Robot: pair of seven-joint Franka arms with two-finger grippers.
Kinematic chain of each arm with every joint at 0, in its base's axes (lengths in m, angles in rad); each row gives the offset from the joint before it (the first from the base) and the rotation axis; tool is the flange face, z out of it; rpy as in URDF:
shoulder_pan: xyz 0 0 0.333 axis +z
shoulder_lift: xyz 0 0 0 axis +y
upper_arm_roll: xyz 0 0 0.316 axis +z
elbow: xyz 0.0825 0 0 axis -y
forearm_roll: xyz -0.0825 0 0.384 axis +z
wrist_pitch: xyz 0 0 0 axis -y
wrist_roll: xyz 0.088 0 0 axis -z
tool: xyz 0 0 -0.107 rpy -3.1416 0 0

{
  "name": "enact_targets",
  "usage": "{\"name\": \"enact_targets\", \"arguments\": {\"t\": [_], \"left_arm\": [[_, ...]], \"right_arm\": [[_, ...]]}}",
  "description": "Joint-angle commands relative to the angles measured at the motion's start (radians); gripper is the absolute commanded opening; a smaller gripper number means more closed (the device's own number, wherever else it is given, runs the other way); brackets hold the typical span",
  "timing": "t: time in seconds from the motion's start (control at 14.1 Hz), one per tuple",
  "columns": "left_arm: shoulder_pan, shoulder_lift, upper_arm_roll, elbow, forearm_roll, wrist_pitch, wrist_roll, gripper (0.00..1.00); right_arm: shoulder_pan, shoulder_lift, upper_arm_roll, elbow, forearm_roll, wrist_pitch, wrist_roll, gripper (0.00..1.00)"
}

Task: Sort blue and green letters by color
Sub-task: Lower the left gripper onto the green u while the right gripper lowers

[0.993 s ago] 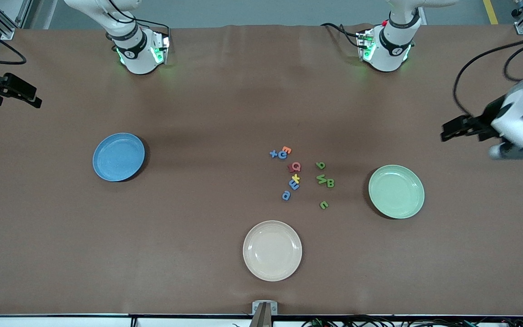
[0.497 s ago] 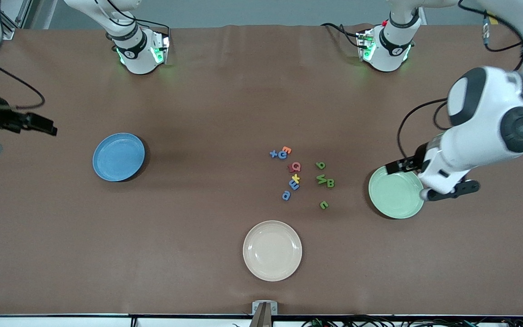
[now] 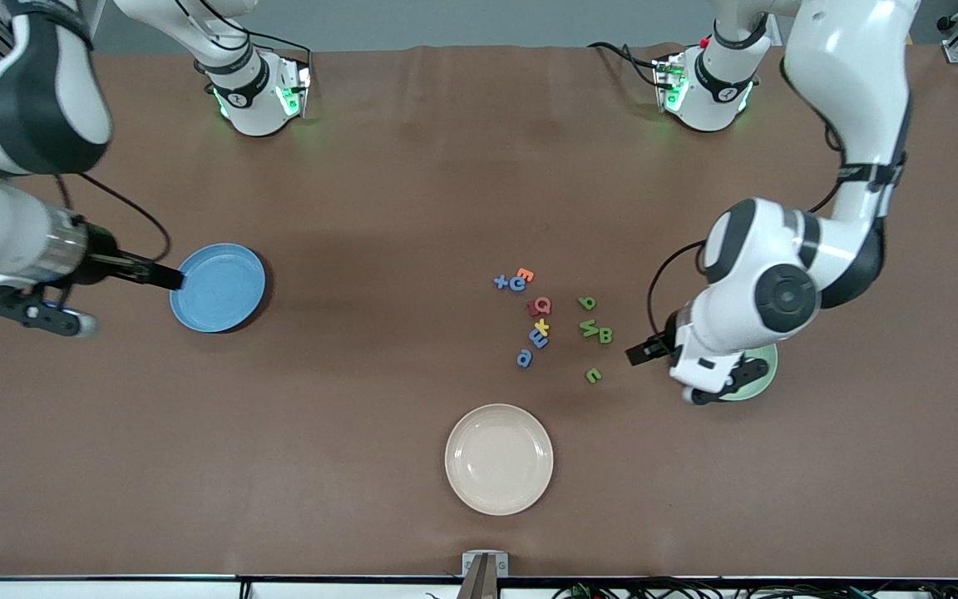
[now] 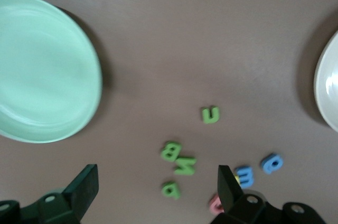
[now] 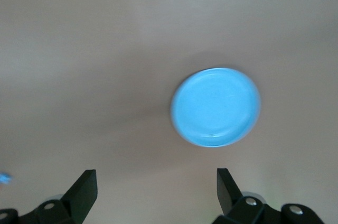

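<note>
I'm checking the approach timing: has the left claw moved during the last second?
Yes. The left claw came in from the table's edge at the left arm's end, passed over the green plate, and now hangs open beside the green letters.

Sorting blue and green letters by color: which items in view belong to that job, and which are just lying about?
Part of the job:
blue letters
green letters
blue plate
green plate
left gripper, open
right gripper, open

Lying about:
orange letter
red letter
yellow letter
cream plate
</note>
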Motion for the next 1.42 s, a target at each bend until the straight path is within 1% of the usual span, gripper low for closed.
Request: {"name": "enact_targets", "arguments": {"t": [0.0, 0.14, 0.28, 0.35, 0.43, 0.57, 0.71, 0.78, 0.99, 1.14, 1.35], "left_arm": [[-0.036, 0.083, 0.005, 0.024, 0.042, 0.085, -0.112, 0.99], [-0.05, 0.126, 0.005, 0.027, 0.046, 0.145, -0.182, 0.99], [-0.056, 0.162, 0.005, 0.027, 0.047, 0.192, -0.21, 0.99], [-0.068, 0.179, 0.006, 0.027, 0.047, 0.211, -0.225, 0.99], [-0.073, 0.196, 0.009, 0.027, 0.047, 0.237, -0.244, 0.99], [-0.082, 0.219, 0.009, 0.028, 0.046, 0.265, -0.311, 0.95], [-0.091, 0.232, 0.011, 0.027, 0.047, 0.266, -0.333, 0.91], [-0.091, 0.235, 0.011, 0.027, 0.047, 0.266, -0.333, 0.88], [-0.093, 0.265, 0.011, 0.059, 0.049, 0.271, -0.333, 0.86], [-0.093, 0.288, 0.011, 0.087, 0.052, 0.274, -0.335, 0.82], [-0.093, 0.301, 0.011, 0.093, 0.052, 0.288, -0.335, 0.78]], "right_arm": [[0.14, 0.064, -0.006, 0.028, 0.02, 0.066, 0.232, 1.0], [0.244, 0.105, -0.004, 0.029, 0.034, 0.145, 0.419, 1.0], [0.348, 0.183, -0.004, 0.039, 0.058, 0.231, 0.59, 1.0], [0.387, 0.228, -0.006, 0.061, 0.058, 0.282, 0.663, 1.0], [0.427, 0.28, -0.006, 0.1, 0.058, 0.32, 0.732, 1.0], [0.488, 0.395, -0.006, 0.214, 0.055, 0.334, 0.868, 1.0], [0.53, 0.489, -0.007, 0.319, 0.052, 0.336, 0.951, 1.0], [0.542, 0.522, -0.007, 0.35, 0.051, 0.345, 0.971, 1.0], [0.577, 0.584, -0.01, 0.396, 0.048, 0.399, 1.012, 1.0], [0.596, 0.633, -0.01, 0.449, 0.046, 0.4, 1.017, 1.0], [0.619, 0.697, -0.017, 0.512, 0.041, 0.403, 1.07, 1.0]]}}
